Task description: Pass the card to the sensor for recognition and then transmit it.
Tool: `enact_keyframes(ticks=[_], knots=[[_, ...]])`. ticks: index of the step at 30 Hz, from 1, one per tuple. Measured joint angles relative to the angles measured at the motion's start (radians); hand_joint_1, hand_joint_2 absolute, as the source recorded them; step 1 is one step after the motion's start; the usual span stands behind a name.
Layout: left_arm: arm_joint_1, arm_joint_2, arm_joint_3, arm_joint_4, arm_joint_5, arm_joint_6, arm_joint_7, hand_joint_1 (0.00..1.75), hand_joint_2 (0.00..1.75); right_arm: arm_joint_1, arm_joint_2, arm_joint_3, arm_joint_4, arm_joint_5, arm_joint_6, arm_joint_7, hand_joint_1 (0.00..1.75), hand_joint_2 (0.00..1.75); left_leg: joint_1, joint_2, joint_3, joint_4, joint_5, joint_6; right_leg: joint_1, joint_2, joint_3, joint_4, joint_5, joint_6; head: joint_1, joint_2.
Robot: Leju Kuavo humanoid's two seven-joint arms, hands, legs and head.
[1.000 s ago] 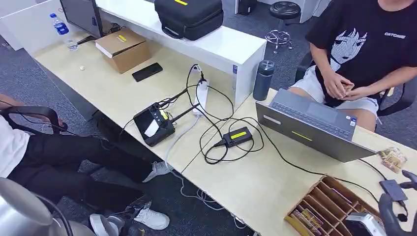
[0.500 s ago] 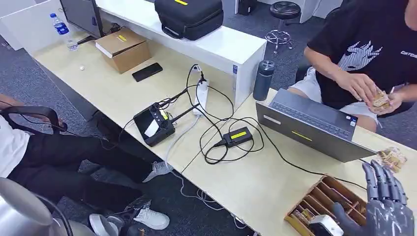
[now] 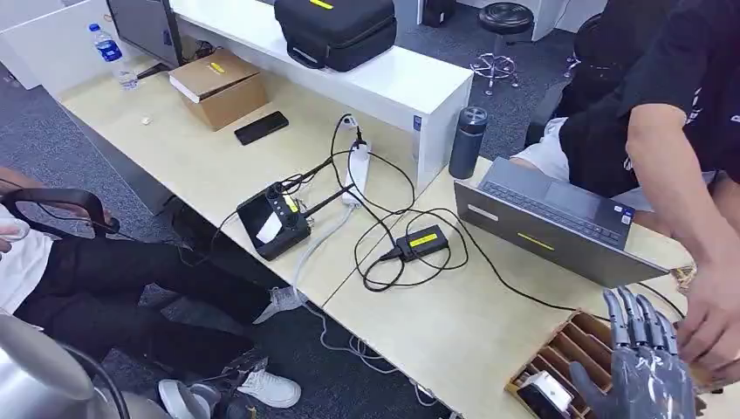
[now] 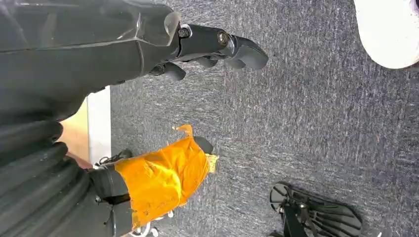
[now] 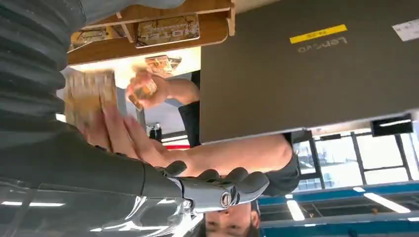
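Right hand raised over the card rack.
Right hand (image 3: 650, 371) released, fingers spread above the wooden rack (image 3: 558, 362); a person's hand (image 3: 711, 323) just beside it. Left hand (image 4: 217, 47) open, grasping nothing.

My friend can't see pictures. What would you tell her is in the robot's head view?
The robot's right hand is raised over a wooden card tray at the desk's near corner, and a person's hand reaches in beside it. Farther back are an open laptop, a dark bottle and tangled black cables.
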Motion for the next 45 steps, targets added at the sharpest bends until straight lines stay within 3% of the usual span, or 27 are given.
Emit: enact_keyframes(ticks=[45], knots=[[-0.001, 0.000, 0.000, 0.000, -0.016, -0.003, -0.002, 0.00, 1.75, -0.048, 0.032, 0.025, 0.111, 0.048, -0.003, 0.026, 0.00, 1.75, 0.000, 0.000, 0.000, 0.000, 0.000, 0.000, 0.000, 0.000, 0.000, 0.000, 0.000, 0.000, 0.000, 0.000]])
